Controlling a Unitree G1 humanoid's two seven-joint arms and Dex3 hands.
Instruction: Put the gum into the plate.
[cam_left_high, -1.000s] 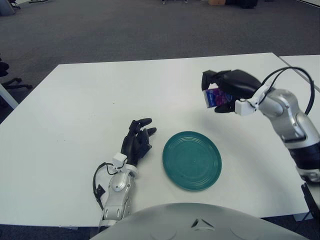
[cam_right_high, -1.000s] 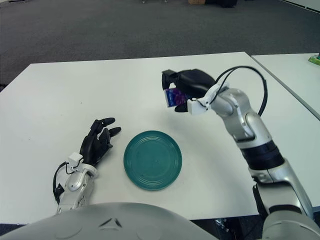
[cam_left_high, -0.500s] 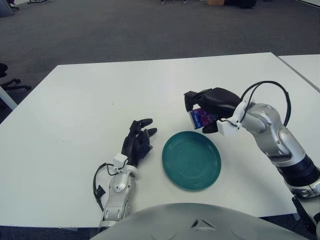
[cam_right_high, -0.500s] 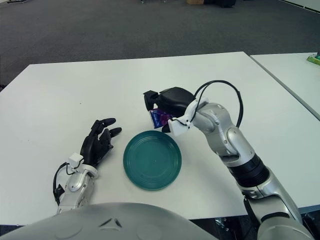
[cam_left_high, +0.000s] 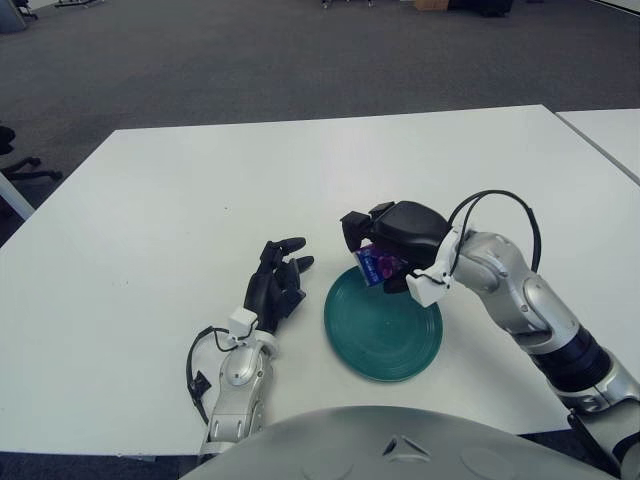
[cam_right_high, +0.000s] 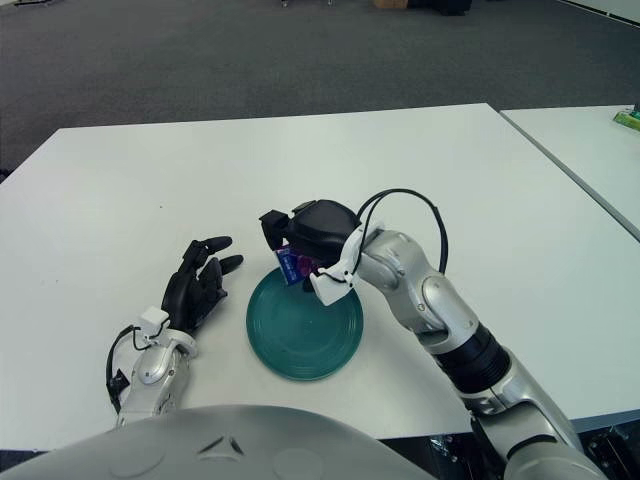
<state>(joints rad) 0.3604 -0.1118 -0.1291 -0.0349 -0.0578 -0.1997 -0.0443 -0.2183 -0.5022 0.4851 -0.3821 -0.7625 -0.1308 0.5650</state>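
While its fingers clasp the purple gum pack (cam_left_high: 375, 264), the right robot hand (cam_left_high: 392, 238) hangs over the far-left rim of the green plate (cam_left_high: 385, 335). Left of the plate, the left robot hand (cam_left_high: 274, 284) shows with fingers loosely spread on the white surface (cam_left_high: 160, 220).

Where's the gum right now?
The gum is gripped in the right hand, over the far edge of the green plate, centre-right on the table.
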